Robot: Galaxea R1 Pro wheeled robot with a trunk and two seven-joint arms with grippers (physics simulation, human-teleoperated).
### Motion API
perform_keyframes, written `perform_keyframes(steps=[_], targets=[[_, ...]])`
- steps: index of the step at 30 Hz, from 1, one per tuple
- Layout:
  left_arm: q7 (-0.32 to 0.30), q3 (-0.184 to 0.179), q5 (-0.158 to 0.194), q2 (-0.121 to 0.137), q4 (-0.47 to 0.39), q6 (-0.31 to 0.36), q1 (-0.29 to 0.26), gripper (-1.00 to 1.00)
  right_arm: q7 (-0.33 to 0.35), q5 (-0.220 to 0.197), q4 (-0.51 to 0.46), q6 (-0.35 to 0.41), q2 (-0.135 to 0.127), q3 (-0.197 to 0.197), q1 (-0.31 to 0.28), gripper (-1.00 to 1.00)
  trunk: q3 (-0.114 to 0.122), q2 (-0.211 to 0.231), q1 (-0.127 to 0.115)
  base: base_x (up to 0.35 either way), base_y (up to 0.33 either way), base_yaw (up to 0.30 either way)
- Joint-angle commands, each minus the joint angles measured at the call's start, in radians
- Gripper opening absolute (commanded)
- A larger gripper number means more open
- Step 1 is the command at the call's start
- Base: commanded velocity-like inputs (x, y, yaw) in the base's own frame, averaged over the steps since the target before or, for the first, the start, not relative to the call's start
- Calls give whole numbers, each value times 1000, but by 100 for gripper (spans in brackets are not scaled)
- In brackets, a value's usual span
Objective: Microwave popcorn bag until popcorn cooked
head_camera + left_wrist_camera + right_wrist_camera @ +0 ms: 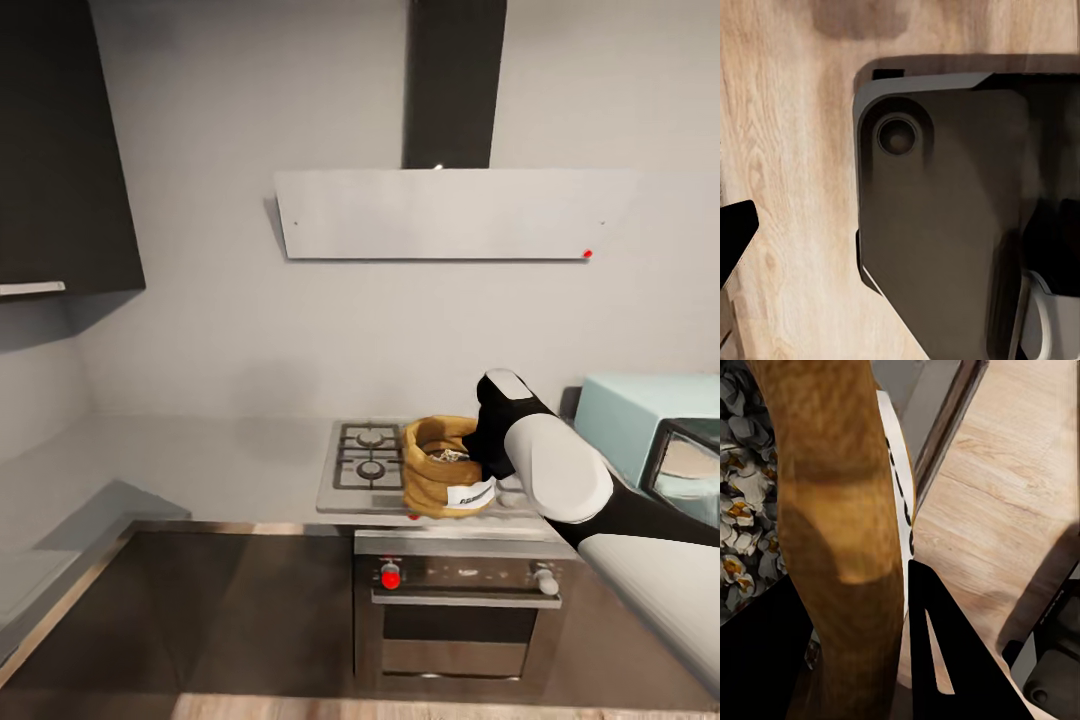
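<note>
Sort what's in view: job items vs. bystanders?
Job: tan-brown paper popcorn bag, rim between the right gripper fingers; pale popcorn bits inside; mint-blue microwave; grey steel countertop.
Bystanders: gas hob; steel built-in oven; extractor hood.

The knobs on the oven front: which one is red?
The red knob is at the left end of the oven panel, below the hob burners. The other knob, at the right end, is pale grey.

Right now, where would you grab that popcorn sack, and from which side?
By the rolled rim of the popcorn bag, from above on the microwave side: the open top lets one finger go outside and one inside, straddling the thick rim.
</note>
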Motion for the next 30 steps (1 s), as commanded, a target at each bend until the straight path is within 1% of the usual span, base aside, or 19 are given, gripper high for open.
perform_keyframes(steps=[1,18,24,30], targets=[[0,0,0,0,-3,6,0,100,-6,-6,-2,10,0,3,0,-100,-1,-1,0,0,0,-266],[0,0,0,0,-3,6,0,100,-6,-6,-2,10,1,5,0,-100,8,-1,0,-2,0,-266],[0,1,0,1,-3,6,0,100,-6,-6,-2,10,0,5,0,-100,12,-1,0,-186,0,-266],[0,1,0,1,-3,6,0,100,-5,-6,-2,10,0,6,0,-100,15,-1,0,-34,0,-266]])
